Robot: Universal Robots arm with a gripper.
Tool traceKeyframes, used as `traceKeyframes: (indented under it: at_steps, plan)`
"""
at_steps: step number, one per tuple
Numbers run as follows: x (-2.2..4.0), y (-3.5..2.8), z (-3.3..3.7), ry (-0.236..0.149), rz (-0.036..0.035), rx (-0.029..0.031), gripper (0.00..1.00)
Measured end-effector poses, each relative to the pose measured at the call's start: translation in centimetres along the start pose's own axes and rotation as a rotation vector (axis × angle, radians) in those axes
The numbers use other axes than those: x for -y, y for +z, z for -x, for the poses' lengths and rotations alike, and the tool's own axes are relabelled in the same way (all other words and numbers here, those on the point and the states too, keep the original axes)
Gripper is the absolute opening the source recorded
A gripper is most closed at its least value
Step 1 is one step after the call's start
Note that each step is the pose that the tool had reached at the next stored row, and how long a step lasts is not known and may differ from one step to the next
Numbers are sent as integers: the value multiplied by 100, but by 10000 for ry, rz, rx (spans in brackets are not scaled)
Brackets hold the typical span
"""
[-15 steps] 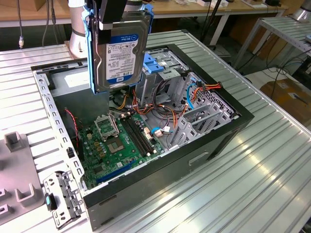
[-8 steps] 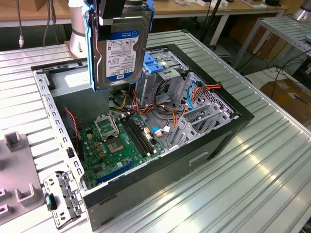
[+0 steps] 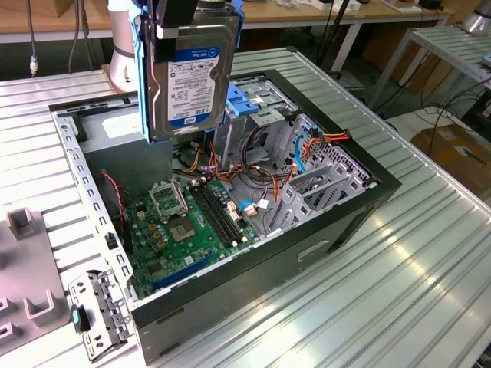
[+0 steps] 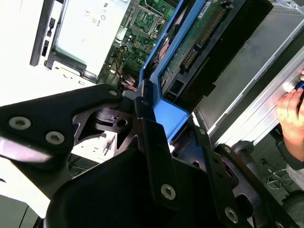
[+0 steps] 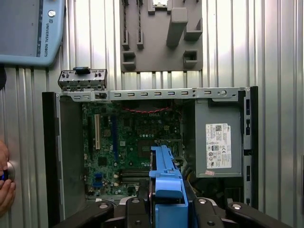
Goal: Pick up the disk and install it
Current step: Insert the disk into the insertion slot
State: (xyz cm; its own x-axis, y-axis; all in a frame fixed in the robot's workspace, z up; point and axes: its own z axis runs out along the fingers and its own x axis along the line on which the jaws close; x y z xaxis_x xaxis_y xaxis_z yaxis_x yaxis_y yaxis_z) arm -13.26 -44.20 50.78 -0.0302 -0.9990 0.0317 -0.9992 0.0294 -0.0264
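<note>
The gripper [image 3: 184, 21] is clamped tight on the disk [image 3: 188, 77], gripping its upper end. The drive hangs upright in the air, label towards the exterior view, over the open computer case [image 3: 322, 238]. Below it lies the green motherboard [image 3: 184, 230], and the first wrist view shows the grey power-supply box [image 5: 216, 142] beside that.

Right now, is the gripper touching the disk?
Touching. In the exterior view the gripper clamps the top edge of the disk, which hangs over the open computer case with nothing else carrying it.
</note>
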Motion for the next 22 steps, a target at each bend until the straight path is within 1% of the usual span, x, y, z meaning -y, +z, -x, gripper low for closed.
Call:
traceKeyframes:
  at_steps: [3,7,11,20,22]
  plan:
    - [7,0,0,-1,0,1,37]
    - [52,2,1,0,-1,1,37]
    - [127,3,4,0,0,1,37]
    - [374,9,11,0,0,0,37]
    - [390,10,10,0,0,1,37]
